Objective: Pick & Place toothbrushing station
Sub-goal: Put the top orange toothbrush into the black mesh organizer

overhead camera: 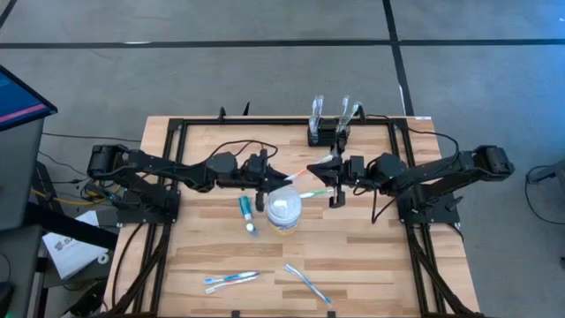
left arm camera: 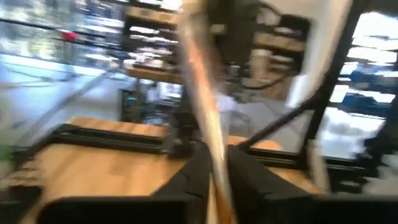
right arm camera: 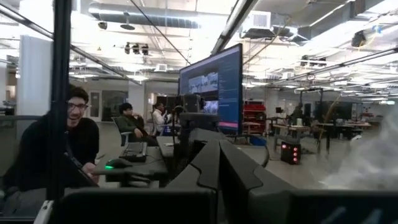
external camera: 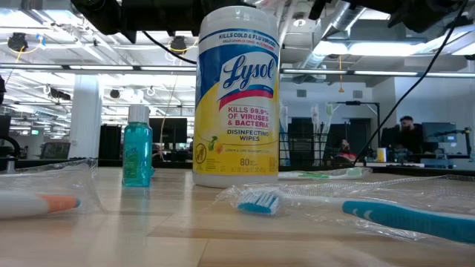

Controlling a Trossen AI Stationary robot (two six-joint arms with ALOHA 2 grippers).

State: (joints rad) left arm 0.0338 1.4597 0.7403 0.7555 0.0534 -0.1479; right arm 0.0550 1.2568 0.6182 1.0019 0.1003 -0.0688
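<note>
Tabletop of light wood inside a black frame, two dark arms reaching in from either side. Left tool near centre, just left of the white tub; fingers nearly together, pinching one slim stick-like handle, probably a toothbrush, which crosses toward the right arm in the high view. One teal bottle standing just left of the tub. One round white wipes tub standing upright at the middle of the tabletop. One green-handled toothbrush lying just right of the tub. Right tool beside it, jaws shut, nothing seen between them, wrist camera facing the room. Toothbrushing station: one black rack at the far edge, right of centre, three clear-wrapped brushes standing upright in it. Near edge: two wrapped brushes side by side, one more further right, apart. Several people at desks beyond the tabletop, in the right wrist view.
</note>
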